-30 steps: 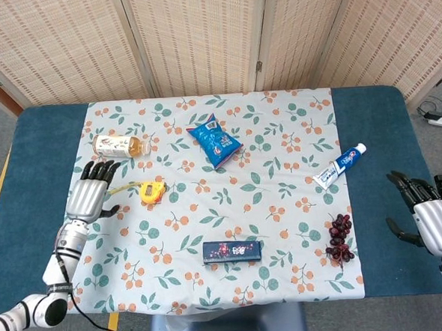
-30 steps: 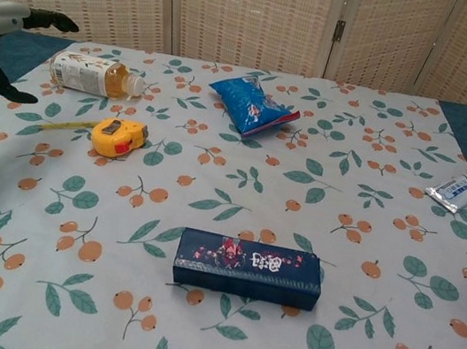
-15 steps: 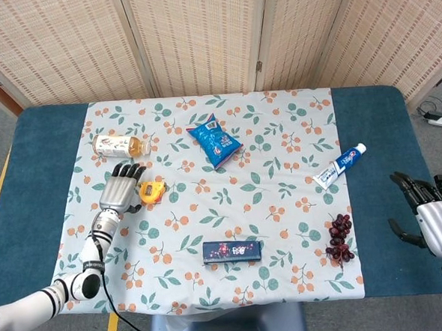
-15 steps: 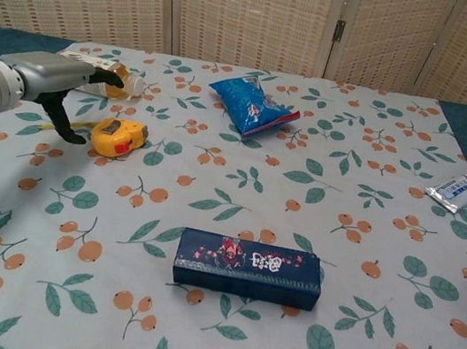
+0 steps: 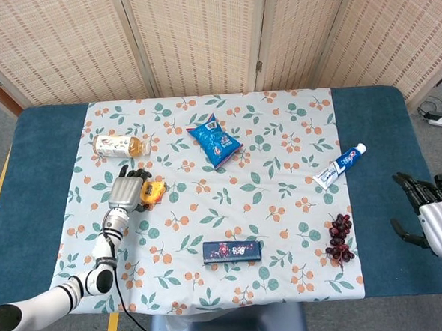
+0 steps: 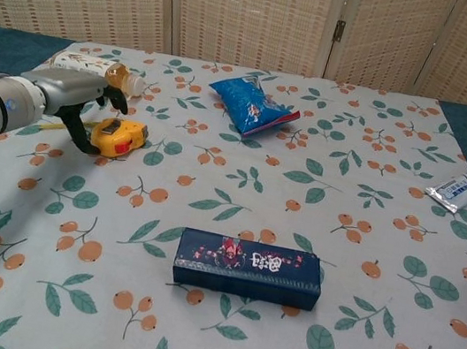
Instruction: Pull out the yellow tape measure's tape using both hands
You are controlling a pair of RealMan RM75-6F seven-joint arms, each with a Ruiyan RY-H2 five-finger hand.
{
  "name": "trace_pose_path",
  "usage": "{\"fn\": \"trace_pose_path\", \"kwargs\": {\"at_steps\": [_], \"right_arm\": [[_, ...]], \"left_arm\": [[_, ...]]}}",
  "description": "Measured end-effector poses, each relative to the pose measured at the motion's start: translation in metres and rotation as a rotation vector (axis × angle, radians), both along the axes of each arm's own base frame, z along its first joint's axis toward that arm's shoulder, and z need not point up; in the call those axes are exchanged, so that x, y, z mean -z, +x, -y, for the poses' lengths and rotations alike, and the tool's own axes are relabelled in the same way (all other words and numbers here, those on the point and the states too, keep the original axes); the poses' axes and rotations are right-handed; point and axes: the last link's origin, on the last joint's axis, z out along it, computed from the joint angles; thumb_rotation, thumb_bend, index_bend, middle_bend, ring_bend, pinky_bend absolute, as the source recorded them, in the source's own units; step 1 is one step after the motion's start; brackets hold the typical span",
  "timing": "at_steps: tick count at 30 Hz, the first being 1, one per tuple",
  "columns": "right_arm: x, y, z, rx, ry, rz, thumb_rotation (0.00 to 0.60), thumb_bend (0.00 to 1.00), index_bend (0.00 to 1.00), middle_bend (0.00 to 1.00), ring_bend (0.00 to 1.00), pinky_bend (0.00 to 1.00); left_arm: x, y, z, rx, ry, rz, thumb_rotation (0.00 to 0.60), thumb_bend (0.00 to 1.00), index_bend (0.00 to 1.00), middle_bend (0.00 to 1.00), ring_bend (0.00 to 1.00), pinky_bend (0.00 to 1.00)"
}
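Note:
The yellow tape measure (image 5: 153, 192) (image 6: 119, 138) lies on the floral cloth at the left. A short bit of its tape sticks out to the left, mostly hidden by my left hand. My left hand (image 5: 125, 194) (image 6: 80, 100) arches over the case's left end, fingers (image 6: 112, 97) curled above it and thumb low beside it; no firm grip shows. My right hand (image 5: 437, 224) hovers open, fingers spread, over the blue table at the far right, far from the tape measure. The chest view does not show it.
A tea bottle (image 5: 118, 145) (image 6: 89, 70) lies just behind my left hand. Further off are a blue snack bag (image 5: 214, 142), a dark blue box (image 5: 232, 251) (image 6: 248, 268), a toothpaste tube (image 5: 339, 166) and dark grapes (image 5: 340, 238) near my right hand.
My left hand has moved right across the cloth and lowered onto the tape measure's left end. My right hand has barely shifted.

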Motion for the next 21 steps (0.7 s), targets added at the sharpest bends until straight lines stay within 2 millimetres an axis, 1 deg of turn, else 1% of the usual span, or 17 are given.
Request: {"fn": "trace_pose_path", "kwargs": {"at_steps": [7, 15, 21], "right_arm": [[-0.0005, -0.0036, -0.0004, 0.009, -0.001, 0.000, 0.600, 0.41, 0.11, 0.12, 0.21, 0.15], [0.0003, -0.0064, 0.0000, 0.015, 0.002, 0.002, 0.600, 0.41, 0.11, 0.12, 0.21, 0.15], [0.0004, -0.0077, -0.0004, 0.017, -0.001, 0.002, 0.600, 0.41, 0.11, 0.12, 0.21, 0.15]], "left_arm": [[0.0035, 0.0019, -0.0019, -0.012, 0.000, 0.009, 0.600, 0.26, 0.30, 0.28, 0.27, 0.09], [0.0057, 0.0049, -0.0022, -0.009, -0.003, 0.004, 0.600, 0.27, 0.33, 0.31, 0.28, 0.10], [0.0063, 0.0042, -0.0046, -0.022, -0.001, 0.007, 0.600, 0.29, 0.40, 0.37, 0.31, 0.10]]}}
